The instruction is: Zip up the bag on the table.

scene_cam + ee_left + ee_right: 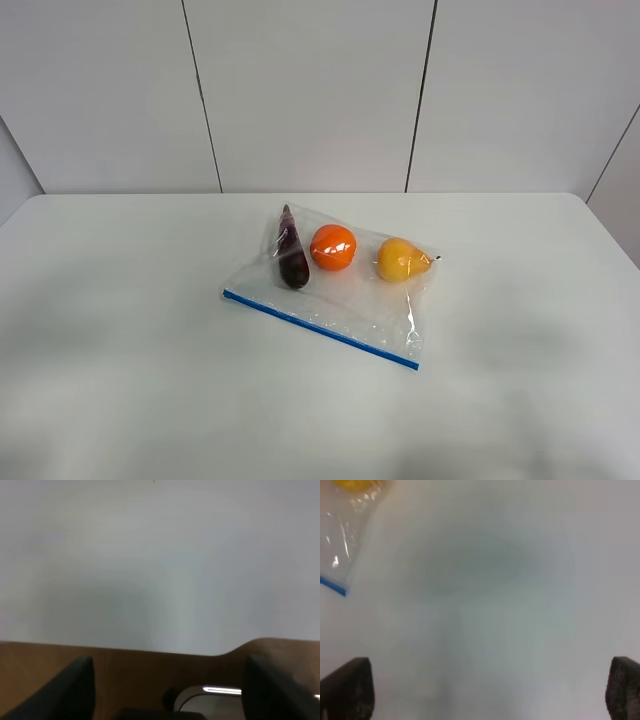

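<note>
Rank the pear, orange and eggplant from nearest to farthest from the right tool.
1. Pear, at the bag's right end; the only fruit the right tool's own camera catches.
2. Orange, in the middle.
3. Eggplant, at the left end.

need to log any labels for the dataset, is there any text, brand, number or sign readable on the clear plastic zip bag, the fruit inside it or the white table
None readable in any view.
Clear plastic zip bag with the blue zipper strip: no print visible.
Orange, yellow pear, dark purple eggplant: no stickers or marks visible.
White table: plain.
Both wrist views are blurred and show no lettering.
</note>
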Robot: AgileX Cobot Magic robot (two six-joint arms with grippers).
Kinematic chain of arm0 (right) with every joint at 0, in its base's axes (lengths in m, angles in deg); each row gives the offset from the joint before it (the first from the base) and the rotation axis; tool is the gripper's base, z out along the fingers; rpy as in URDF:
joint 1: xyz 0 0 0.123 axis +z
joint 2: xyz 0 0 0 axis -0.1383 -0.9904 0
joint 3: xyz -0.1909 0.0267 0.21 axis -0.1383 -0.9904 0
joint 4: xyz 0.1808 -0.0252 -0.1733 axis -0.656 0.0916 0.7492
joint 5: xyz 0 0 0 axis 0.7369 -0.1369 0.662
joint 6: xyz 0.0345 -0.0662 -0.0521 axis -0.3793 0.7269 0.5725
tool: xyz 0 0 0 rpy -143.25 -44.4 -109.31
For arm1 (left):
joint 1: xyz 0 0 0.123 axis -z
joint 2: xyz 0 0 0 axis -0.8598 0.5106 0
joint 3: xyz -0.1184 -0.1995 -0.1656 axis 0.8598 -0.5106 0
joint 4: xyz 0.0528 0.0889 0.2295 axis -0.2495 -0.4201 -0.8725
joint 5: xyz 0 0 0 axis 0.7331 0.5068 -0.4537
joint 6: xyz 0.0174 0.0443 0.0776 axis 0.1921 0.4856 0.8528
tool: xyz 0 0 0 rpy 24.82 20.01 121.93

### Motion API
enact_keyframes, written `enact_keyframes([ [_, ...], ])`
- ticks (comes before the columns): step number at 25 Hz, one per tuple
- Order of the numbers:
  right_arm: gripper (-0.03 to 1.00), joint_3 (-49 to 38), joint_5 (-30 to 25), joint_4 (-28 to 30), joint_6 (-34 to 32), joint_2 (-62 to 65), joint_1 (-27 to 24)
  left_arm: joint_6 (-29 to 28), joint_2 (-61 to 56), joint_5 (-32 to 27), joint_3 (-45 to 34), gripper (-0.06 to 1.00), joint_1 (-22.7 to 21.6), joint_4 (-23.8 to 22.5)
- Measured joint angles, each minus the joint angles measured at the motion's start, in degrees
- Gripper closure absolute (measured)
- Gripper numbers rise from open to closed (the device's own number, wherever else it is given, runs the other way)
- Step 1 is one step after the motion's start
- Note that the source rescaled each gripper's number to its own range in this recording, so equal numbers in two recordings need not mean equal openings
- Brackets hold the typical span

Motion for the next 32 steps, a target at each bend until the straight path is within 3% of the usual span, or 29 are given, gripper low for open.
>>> enact_keyframes([
  [9, -0.03, 0.0, 0.0, 1.5, -1.9, 15.7, 0.4, -0.6, -9.3, 0.7, -0.4, 0.07, 0.0, 0.1],
  [18, -0.03, -0.2, 0.0, 3.1, -3.8, 16.8, 0.4, -0.6, -28.4, 2.1, -1.9, 0.07, 0.0, 1.1],
  [32, -0.03, -0.2, 0.0, 3.1, -3.8, 16.8, 0.4, -0.6, -28.8, 2.8, -2.1, 0.07, 1.3, 1.3],
])
